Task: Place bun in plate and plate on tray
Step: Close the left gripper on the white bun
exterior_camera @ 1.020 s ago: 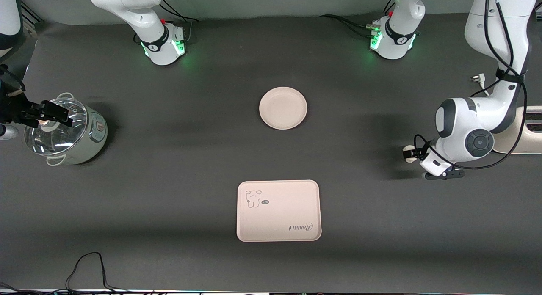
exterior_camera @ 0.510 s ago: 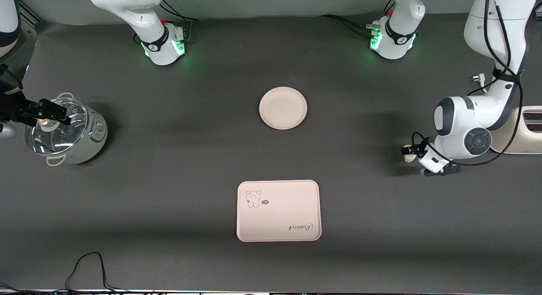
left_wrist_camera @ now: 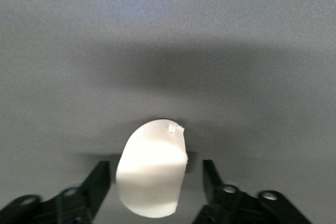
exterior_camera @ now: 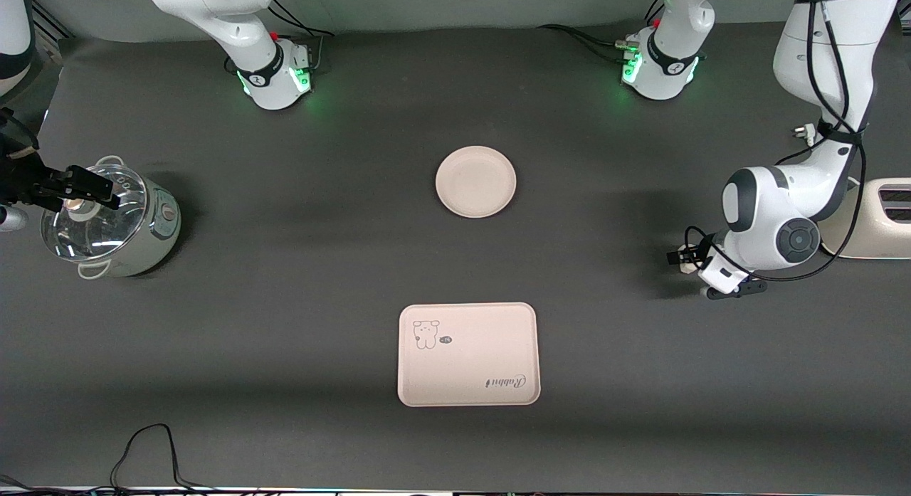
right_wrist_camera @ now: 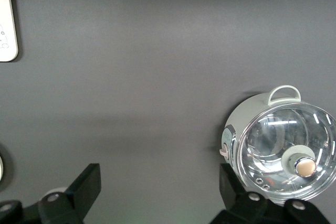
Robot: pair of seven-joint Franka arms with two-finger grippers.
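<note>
Front view: left gripper (exterior_camera: 685,260), closing around bun (exterior_camera: 685,262), shifted toward plate (exterior_camera: 475,181); right gripper (exterior_camera: 75,190) spread wide over pot (exterior_camera: 110,222), unmoved.

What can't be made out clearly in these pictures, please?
- Pot contents: reflections on the glass lid, front and right wrist views.
- Cream appliance: front view, cut by the edge, covered by the left arm.
- Tray label: front view, too small.
- Bun: front view, tiny, half covered by the left claw.
</note>
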